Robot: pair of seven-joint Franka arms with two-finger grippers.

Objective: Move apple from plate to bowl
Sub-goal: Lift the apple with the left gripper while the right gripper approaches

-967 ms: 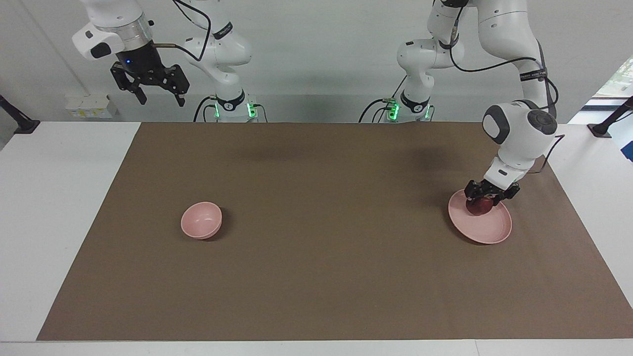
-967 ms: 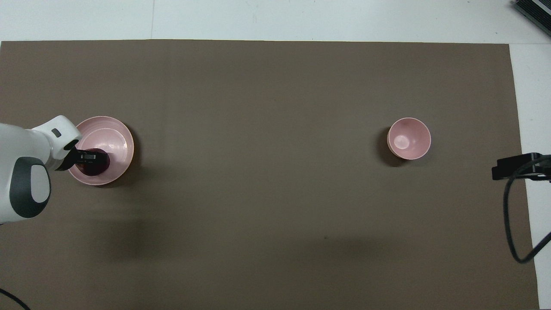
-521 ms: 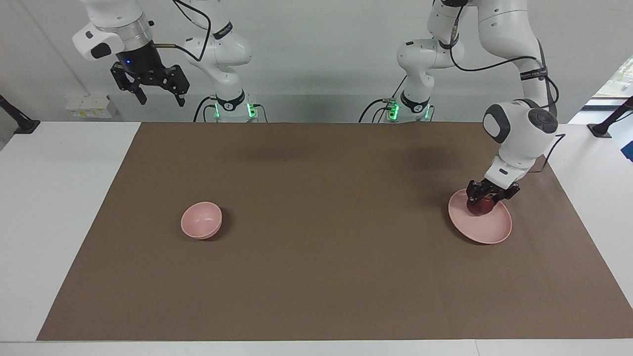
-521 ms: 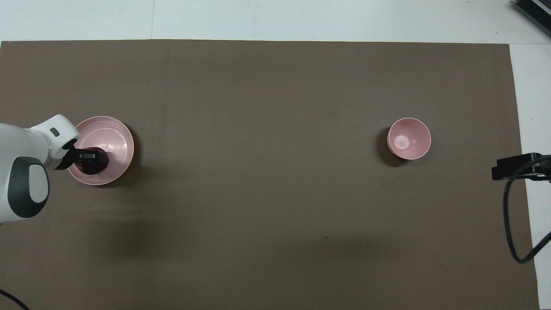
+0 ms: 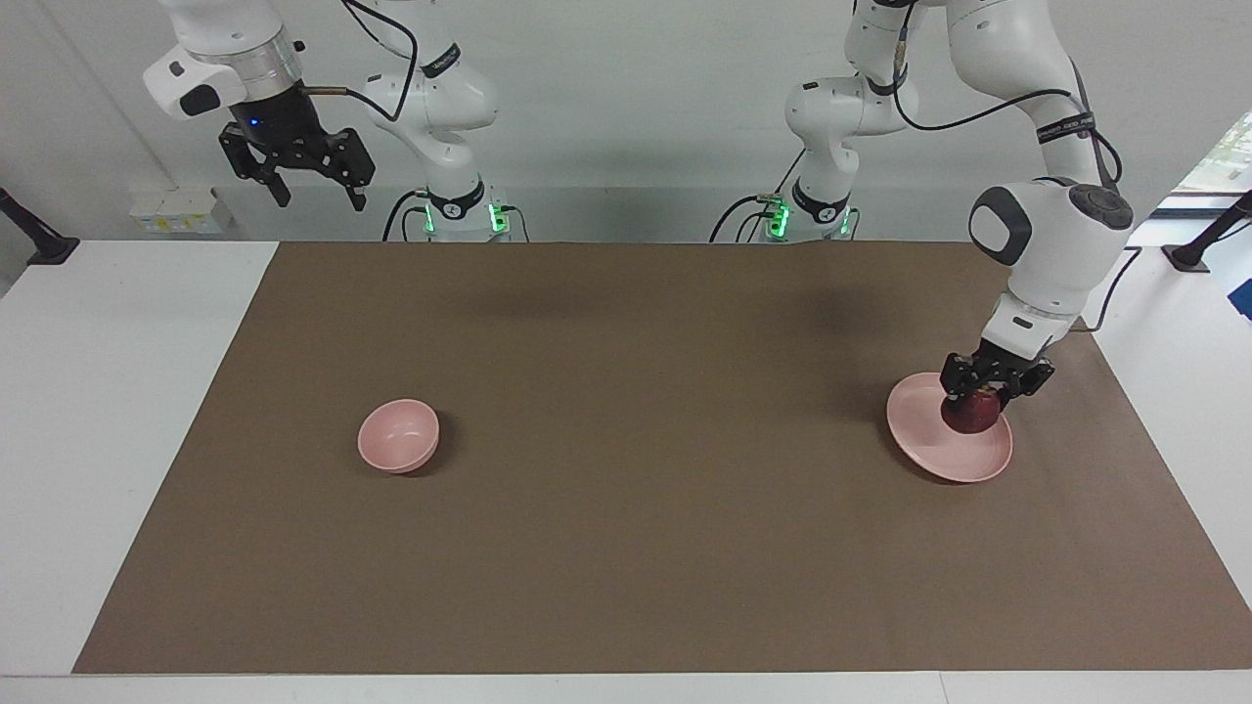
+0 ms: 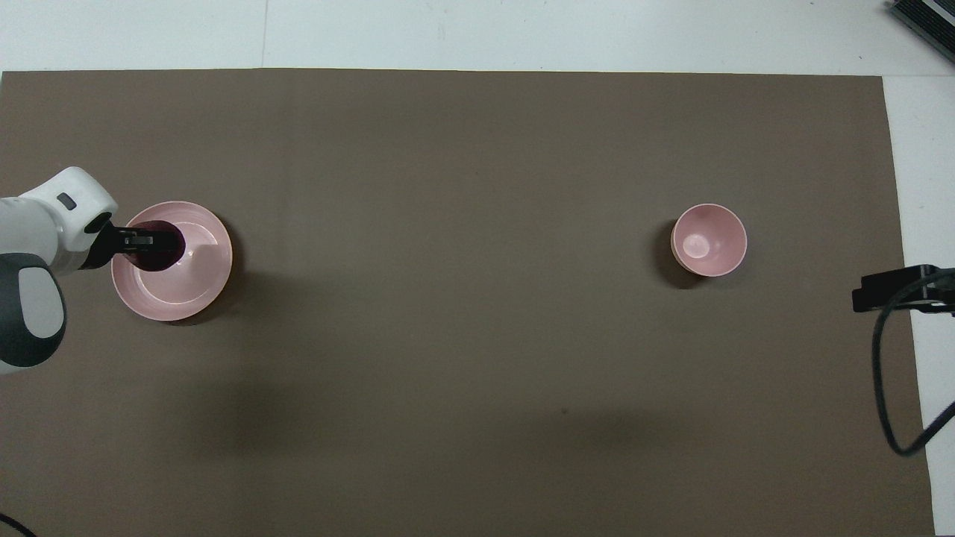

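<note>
The dark red apple is over the pale pink plate at the left arm's end of the table. My left gripper reaches down onto it and is shut on the apple. In the overhead view the apple sits over the plate's part farther from the robots, under the left gripper. I cannot tell whether the apple touches the plate. The small pale pink bowl stands empty toward the right arm's end, also seen from overhead. My right gripper waits open, high above the table's edge.
A brown mat covers most of the white table. The right gripper's body and cable show at the overhead view's edge. A small white box stands past the table at the right arm's end.
The left gripper has closed on the apple and risen a little, shifting slightly away from the robots and toward the left arm's end. The right arm has not moved.
</note>
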